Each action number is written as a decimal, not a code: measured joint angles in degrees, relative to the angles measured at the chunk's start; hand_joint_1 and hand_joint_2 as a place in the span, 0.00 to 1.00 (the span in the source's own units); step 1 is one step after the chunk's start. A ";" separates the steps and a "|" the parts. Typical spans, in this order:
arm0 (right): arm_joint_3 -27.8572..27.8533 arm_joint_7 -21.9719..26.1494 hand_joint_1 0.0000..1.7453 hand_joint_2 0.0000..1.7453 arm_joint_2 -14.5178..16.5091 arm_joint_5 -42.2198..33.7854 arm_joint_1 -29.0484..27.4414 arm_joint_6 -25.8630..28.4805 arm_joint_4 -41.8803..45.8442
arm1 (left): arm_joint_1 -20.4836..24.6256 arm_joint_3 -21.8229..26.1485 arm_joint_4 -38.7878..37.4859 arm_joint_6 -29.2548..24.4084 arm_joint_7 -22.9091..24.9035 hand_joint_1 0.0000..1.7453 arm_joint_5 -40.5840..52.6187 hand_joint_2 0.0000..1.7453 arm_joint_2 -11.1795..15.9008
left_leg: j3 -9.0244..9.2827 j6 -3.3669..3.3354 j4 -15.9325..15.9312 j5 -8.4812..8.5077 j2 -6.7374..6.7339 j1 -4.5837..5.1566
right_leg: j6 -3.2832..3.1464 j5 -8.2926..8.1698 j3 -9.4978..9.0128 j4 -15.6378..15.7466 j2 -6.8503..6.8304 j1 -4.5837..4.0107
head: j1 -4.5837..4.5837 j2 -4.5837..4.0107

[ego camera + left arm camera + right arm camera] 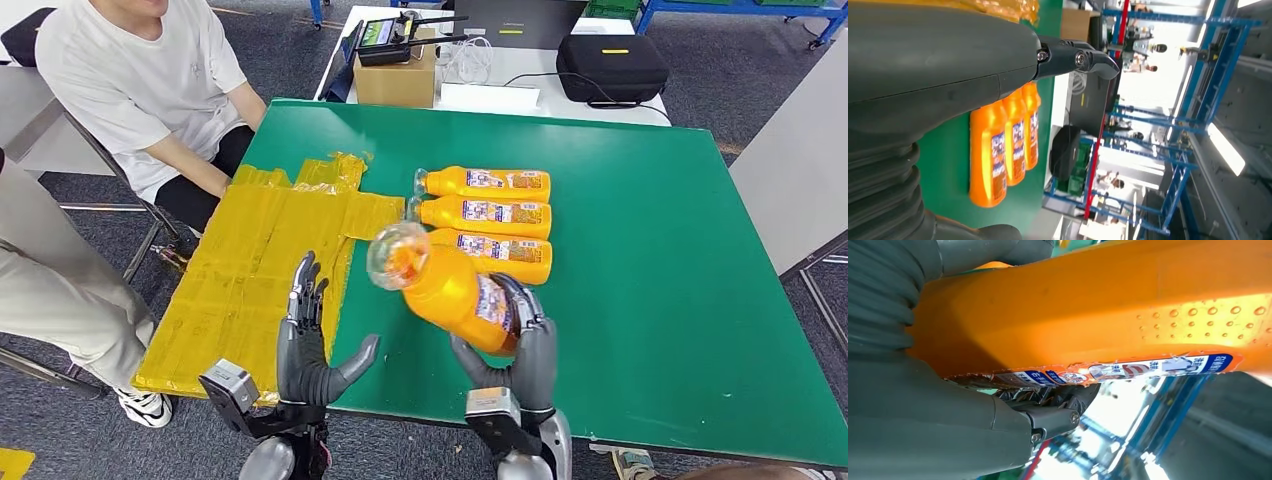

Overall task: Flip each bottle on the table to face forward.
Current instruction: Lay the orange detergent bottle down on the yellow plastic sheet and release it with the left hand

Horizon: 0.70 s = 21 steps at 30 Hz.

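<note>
head view: right hand (520, 345) grips labelled orange bottle (450, 290).

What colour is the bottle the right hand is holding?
Orange, with a clear cap. The held bottle in the right hand shows best in the head view.

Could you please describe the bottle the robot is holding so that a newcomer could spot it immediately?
Start at the green table and find the row of three orange bottles lying side by side. Just nearer the robot, the held bottle sits in the right hand, the only one lifted and tilted.
</note>
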<state>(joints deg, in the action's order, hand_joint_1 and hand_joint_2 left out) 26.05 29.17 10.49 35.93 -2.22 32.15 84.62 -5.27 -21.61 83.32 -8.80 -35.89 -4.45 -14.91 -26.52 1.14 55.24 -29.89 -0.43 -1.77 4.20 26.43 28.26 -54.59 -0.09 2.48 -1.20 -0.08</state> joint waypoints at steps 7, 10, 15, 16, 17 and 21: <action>2.51 -2.56 1.00 1.00 -0.08 1.50 3.82 -2.39 -1.65 | 0.53 -1.59 -0.37 2.50 0.91 0.00 1.19 1.00 0.45 | 0.00 0.00 0.00 0.00 0.00 0.01 | 0.00 0.00 0.00 0.00 0.00 0.01 | 0.00 0.00; 2.52 -3.70 1.00 1.00 -0.05 0.96 6.18 -4.69 -2.14 | 0.62 -2.04 -0.37 2.80 0.61 0.00 2.47 1.00 0.57 | 0.00 0.00 0.00 0.01 0.00 0.00 | 0.00 0.00 0.00 0.00 0.00 0.00 | 0.00 -0.01; 2.93 -4.34 1.00 1.00 0.38 0.95 8.39 -6.29 -3.10 | 0.72 -2.36 -0.37 3.69 0.34 0.00 3.17 1.00 0.60 | -0.01 0.00 0.00 0.01 0.00 0.00 | 0.00 0.00 0.01 -0.01 0.00 0.00 | -0.01 -0.01; 3.10 -4.43 1.00 1.00 0.42 1.10 8.79 -6.41 -3.47 | 0.75 -2.44 -0.37 4.07 0.34 0.00 3.28 1.00 0.60 | -0.01 0.00 0.00 0.01 0.00 0.00 | 0.00 0.00 0.01 -0.02 0.00 0.00 | -0.01 0.00; 3.30 -4.57 1.00 1.00 0.46 1.30 9.26 -6.54 -3.94 | 0.79 -2.56 -0.37 4.57 0.35 0.00 3.40 1.00 0.62 | -0.02 0.00 0.00 0.01 0.00 0.00 | 0.00 0.00 0.01 -0.02 0.00 0.00 | -0.01 -0.01; 3.73 -5.29 1.00 1.00 0.61 1.91 11.46 -6.77 -6.16 | 1.03 -3.13 -0.39 6.03 0.43 0.00 3.71 1.00 0.79 | -0.02 0.00 0.00 0.01 0.00 0.00 | 0.00 0.00 0.01 -0.01 -0.01 0.00 | 0.01 0.00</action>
<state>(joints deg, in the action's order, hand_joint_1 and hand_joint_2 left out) 29.77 23.87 11.10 37.85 9.24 25.38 78.46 -4.25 -24.73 82.93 -2.77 -35.47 -0.74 -14.12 -26.55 1.14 55.24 -29.89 -0.43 -1.77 4.20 26.43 28.27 -54.60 -0.10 2.48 -1.19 -0.09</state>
